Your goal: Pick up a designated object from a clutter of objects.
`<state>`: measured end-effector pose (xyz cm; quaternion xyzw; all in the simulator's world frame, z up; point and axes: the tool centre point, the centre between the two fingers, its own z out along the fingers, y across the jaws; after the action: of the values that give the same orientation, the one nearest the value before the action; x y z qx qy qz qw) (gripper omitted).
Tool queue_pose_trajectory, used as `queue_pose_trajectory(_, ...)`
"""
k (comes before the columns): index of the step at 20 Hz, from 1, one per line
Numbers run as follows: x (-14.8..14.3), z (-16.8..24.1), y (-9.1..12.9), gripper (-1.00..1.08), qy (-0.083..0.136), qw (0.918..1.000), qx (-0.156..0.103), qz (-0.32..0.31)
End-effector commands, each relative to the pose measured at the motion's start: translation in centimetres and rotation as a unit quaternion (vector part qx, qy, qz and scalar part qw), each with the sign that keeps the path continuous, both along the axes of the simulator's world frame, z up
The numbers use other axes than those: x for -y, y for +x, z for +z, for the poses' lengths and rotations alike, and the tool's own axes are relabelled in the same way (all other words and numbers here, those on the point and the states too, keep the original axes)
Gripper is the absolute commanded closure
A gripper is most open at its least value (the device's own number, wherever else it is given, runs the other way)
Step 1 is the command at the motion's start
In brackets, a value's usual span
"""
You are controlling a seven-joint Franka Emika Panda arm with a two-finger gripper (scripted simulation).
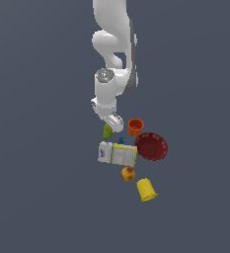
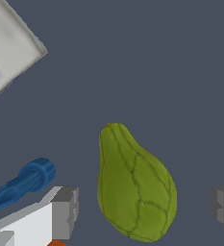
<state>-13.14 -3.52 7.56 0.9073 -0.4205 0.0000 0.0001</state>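
**Mia:** The gripper (image 2: pixel 142 207) is spread wide. One grey finger (image 2: pixel 64 212) is on one side of the green pear (image 2: pixel 135 185) and the other finger (image 2: pixel 223 207) is on the other side. Neither finger touches it.

**Ben:** Why is it so wide?

**Mia:** The pear is fat at the bottom. I think the fingers need room to go down past it before they squeeze.

**Ben:** Where is the pear?

**Mia:** In the exterior view the pear (image 1: pixel 107 131) sits at the edge of the pile, right under the gripper (image 1: pixel 111 118). The orange cup (image 1: pixel 135 126) is near it, on the exterior view's right. The white-yellow box (image 1: pixel 117 153) is just in front of it.

**Ben:** What is the blue thing?

**Mia:** A small blue piece (image 2: pixel 22 184). It lies near one finger. It could get bumped, I think.

**Ben:** And the rest?

**Mia:** The dark red bowl (image 1: pixel 151 146), the red-yellow apple (image 1: pixel 128 173) and the yellow cup (image 1: pixel 147 189) are further off. They are not in the way.

**Ben:** Is the pear picked up?

**Mia:** Not yet. It looks like it lies on the floor with its thin end pointing away from the fingers.
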Motion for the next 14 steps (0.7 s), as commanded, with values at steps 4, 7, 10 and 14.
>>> queue_pose_trajectory(4, 0.0, -2.2, -0.1, -0.92, 0.000, 1.0000, 0.000, -0.001)
queue_pose_trajectory(7, 0.0, -3.0, -0.1, -0.92, 0.000, 1.0000, 0.000, -0.001)
queue_pose_trajectory(10, 0.0, -3.5, -0.1, -0.92, 0.000, 1.0000, 0.000, -0.002)
queue_pose_trajectory(14, 0.0, -3.5, 0.0, -0.92, 0.000, 1.0000, 0.000, -0.002)
